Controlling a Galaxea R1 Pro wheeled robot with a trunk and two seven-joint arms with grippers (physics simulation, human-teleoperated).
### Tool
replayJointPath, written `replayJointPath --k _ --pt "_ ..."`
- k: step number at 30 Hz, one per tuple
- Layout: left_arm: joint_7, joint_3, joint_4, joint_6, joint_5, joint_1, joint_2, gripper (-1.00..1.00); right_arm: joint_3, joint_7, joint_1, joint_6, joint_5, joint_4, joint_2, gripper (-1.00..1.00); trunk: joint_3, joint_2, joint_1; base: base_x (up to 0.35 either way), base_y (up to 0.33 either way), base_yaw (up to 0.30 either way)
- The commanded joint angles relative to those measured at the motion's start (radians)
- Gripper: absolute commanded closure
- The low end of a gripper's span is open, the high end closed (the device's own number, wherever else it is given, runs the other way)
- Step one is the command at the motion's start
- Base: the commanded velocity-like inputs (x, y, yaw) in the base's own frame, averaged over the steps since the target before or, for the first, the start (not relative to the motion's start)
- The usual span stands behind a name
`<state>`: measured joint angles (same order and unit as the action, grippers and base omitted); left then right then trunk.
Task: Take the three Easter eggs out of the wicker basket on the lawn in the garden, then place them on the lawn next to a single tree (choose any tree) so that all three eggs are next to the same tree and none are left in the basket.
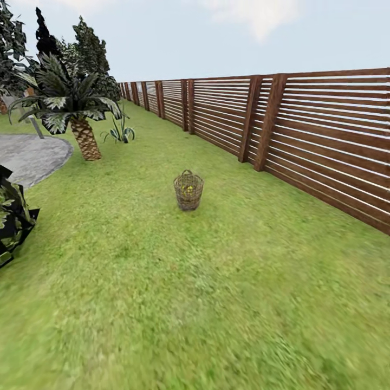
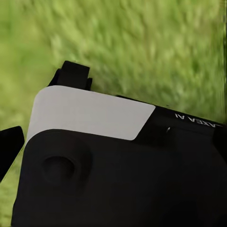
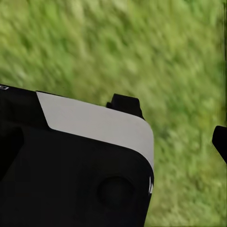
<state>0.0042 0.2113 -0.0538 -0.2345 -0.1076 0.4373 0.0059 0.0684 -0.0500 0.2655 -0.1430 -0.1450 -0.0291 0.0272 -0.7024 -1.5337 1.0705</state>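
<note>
The wicker basket [image 1: 188,190] stands upright on the lawn [image 1: 162,303], a few metres ahead in the middle of the head view. Yellow patches of the Easter eggs [image 1: 188,189] show through its weave; I cannot tell how many. At the far left, behind the palm, a tree with a pale grey trunk [image 1: 36,127] carries dark leaves. In each wrist view one dark fingertip [image 2: 10,144] [image 3: 220,142] hangs over blurred grass beside my black and white body [image 2: 90,113]. I cannot make out how either pair of jaws stands.
A brown slatted fence [image 1: 325,141] runs along the right side into the distance. A scaly-trunked palm [image 1: 84,135] and a grey patio [image 1: 30,154] lie at the left. A clump of dark angular leaves [image 1: 13,219] juts in at the left edge.
</note>
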Motion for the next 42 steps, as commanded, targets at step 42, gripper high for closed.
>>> replayJointPath --k 42 --pt "0.0 0.0 -0.001 -0.002 -0.01 0.0 0.0 -1.0 0.007 -0.005 0.001 -0.004 -0.007 -0.003 0.003 -1.0 0.004 0.0 0.001 0.335 -0.026 -0.11"
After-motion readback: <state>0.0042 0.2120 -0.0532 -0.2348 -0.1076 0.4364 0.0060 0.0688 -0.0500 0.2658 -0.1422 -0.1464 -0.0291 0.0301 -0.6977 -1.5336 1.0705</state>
